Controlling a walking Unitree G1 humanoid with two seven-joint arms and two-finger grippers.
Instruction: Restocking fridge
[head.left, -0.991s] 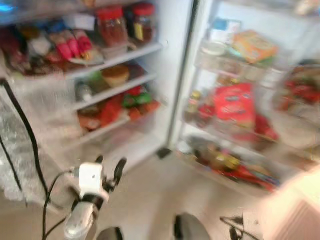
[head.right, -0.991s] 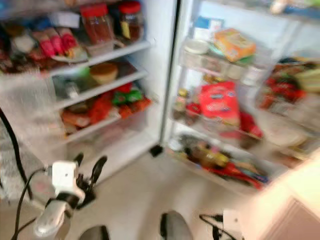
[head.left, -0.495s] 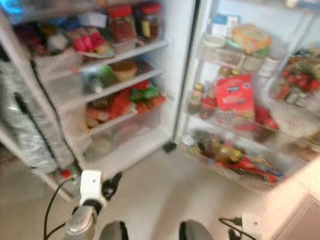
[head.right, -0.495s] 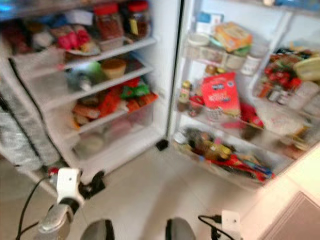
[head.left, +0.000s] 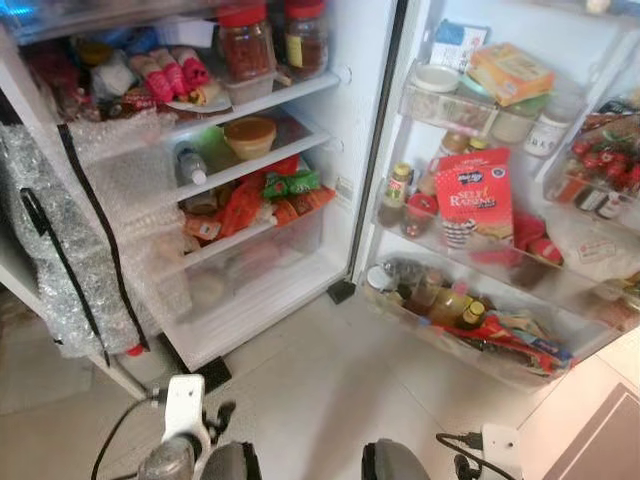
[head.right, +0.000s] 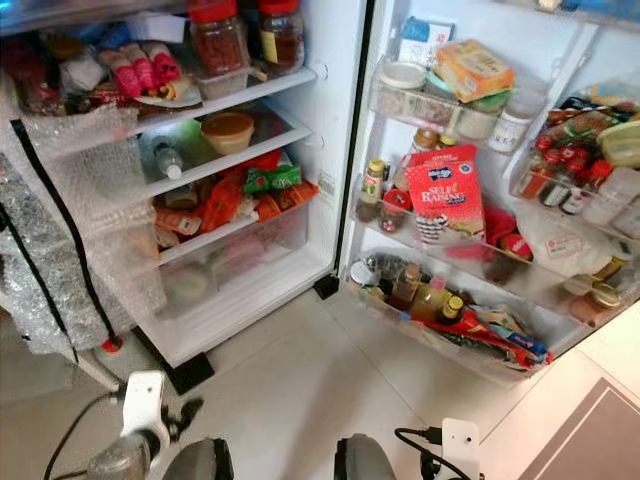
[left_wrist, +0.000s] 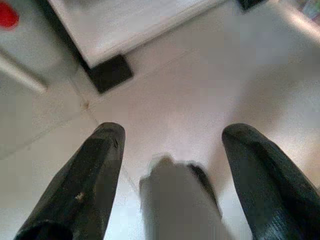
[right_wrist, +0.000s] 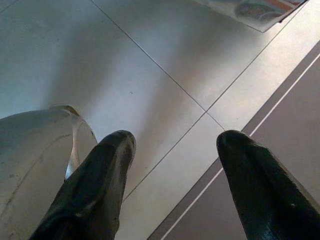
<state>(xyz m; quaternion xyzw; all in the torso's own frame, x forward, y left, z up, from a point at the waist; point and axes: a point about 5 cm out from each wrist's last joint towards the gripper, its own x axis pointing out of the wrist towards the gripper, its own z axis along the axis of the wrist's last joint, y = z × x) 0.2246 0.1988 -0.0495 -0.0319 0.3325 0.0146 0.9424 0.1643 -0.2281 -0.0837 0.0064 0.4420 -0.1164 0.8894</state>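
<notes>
The fridge (head.left: 345, 120) stands open before me, its shelves packed. Two red-lidded jars (head.left: 245, 45) stand on the top shelf, an orange bowl (head.left: 250, 135) on the one below, then red and green packets (head.left: 250, 200) above a clear drawer (head.left: 250, 265). The door shelves to the right hold a red flour bag (head.left: 473, 200) and bottles (head.left: 440, 300). My left gripper (left_wrist: 172, 135) hangs low at the bottom left, open and holding nothing over the floor. My right gripper (right_wrist: 175, 140) is open too, above bare tiles.
Bubble wrap with a black strap (head.left: 70, 260) covers the left door. A black foot (head.left: 210, 372) juts from under the fridge. My two legs (head.left: 395, 465) show at the lower edge. Pale tiled floor (head.left: 330, 360) lies between me and the fridge; darker flooring (head.left: 600, 440) starts at the right.
The picture has sharpened and shifted as the camera moved. My left arm has sunk lower in view, towards the bottom edge. Nothing in the fridge has moved.
</notes>
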